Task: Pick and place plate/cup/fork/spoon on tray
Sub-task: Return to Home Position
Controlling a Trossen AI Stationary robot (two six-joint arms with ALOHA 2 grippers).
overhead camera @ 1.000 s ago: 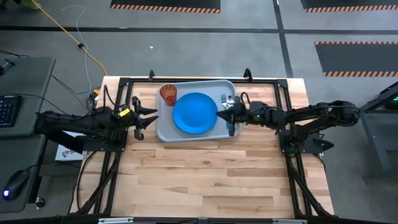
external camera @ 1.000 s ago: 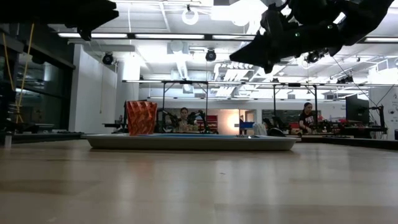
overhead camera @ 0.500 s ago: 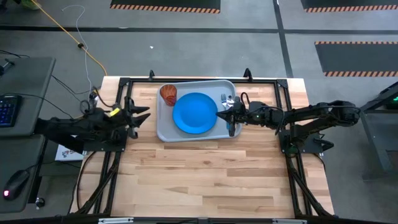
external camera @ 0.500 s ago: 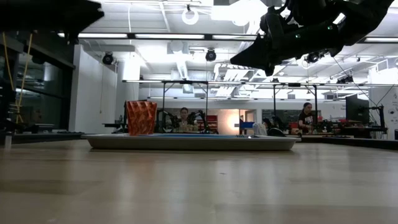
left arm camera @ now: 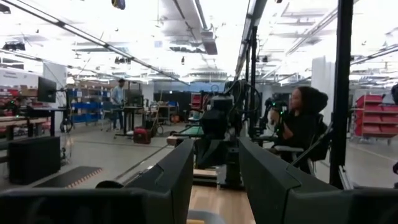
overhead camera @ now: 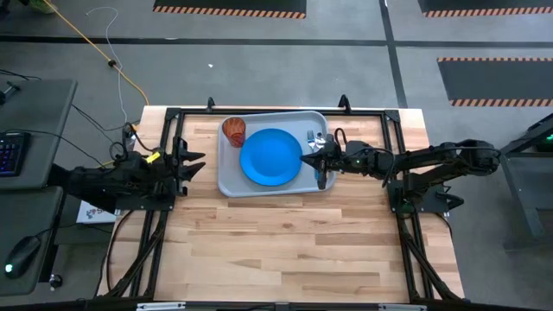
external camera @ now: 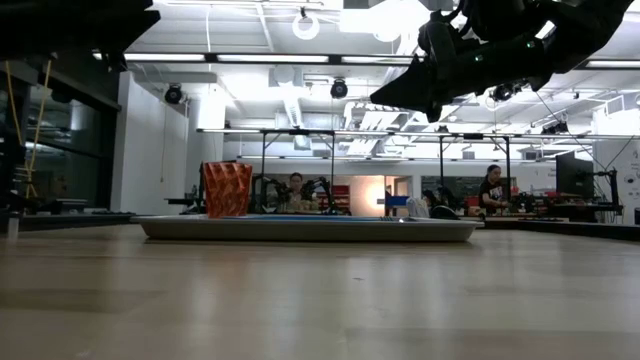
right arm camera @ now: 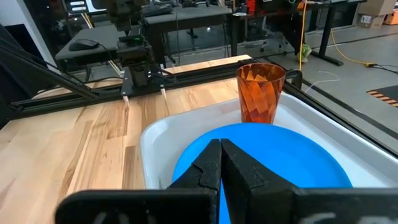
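Observation:
The pale tray (overhead camera: 226, 177) lies at the far middle of the table. On it rest the blue plate (overhead camera: 270, 156) and, upright at its far left corner, the reddish cup (overhead camera: 234, 130), which also shows in the right wrist view (right arm camera: 260, 93). The fork (overhead camera: 311, 136) and the spoon's silver bowl (overhead camera: 321, 141) lie at the tray's right end, their handles partly under my right arm. My right gripper (overhead camera: 313, 160) hovers shut over the plate's right edge (right arm camera: 273, 155), holding nothing. My left gripper (overhead camera: 195, 164) stands open at the table's left edge, clear of the tray.
Black frame rails (overhead camera: 259, 111) run along the table's far edge and down both sides. Bare wood (overhead camera: 285, 250) fills the near half of the table. People sit at benches in the room beyond (external camera: 492, 190).
My left gripper has drawn back from the tray toward the table's left edge, still open. My right gripper has kept still over the tray. Nothing on the tray has moved.

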